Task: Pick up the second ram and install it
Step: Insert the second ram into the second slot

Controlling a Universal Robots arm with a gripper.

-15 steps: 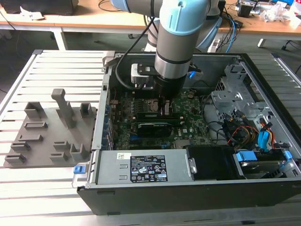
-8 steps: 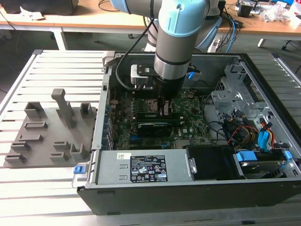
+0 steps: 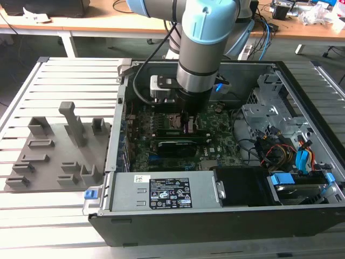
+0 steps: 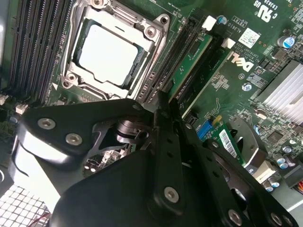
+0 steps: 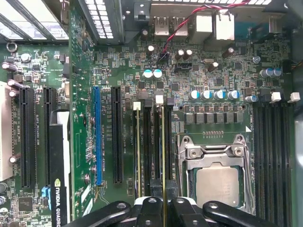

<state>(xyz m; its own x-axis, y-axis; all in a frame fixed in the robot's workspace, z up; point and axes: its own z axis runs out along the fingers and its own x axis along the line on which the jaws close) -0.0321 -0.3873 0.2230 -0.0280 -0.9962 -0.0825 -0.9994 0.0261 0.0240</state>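
The second ram (image 5: 164, 156) is standing on its edge in a memory slot of the motherboard (image 5: 189, 80), just beside the CPU socket (image 5: 215, 175), and in the first wrist view it is showing only as a thin yellow-green line running along the slot. Its near end is passing between the two black fingertips of the gripper (image 5: 164, 208), which are closing on it from both sides, so the fingers are gripping the stick there; that end itself is hidden behind the fingers. In the second wrist view the same stick (image 4: 189, 64) is appearing as a green board, and its lower part is covered by the gripper body (image 4: 156, 170). Another ram (image 5: 137, 151) is sitting two slots away, on the side far from the socket. In the exterior view the arm (image 3: 199, 48) is reaching straight down into the open computer case (image 3: 302, 108), and the gripper (image 3: 188, 127) is mostly hidden under the wrist. A black graphics card (image 5: 59, 170) is lying near the edge of the board, cut off by the frame. A grey holder tray (image 3: 54, 156) is resting on the slatted table (image 3: 64, 75), beside the case wall.
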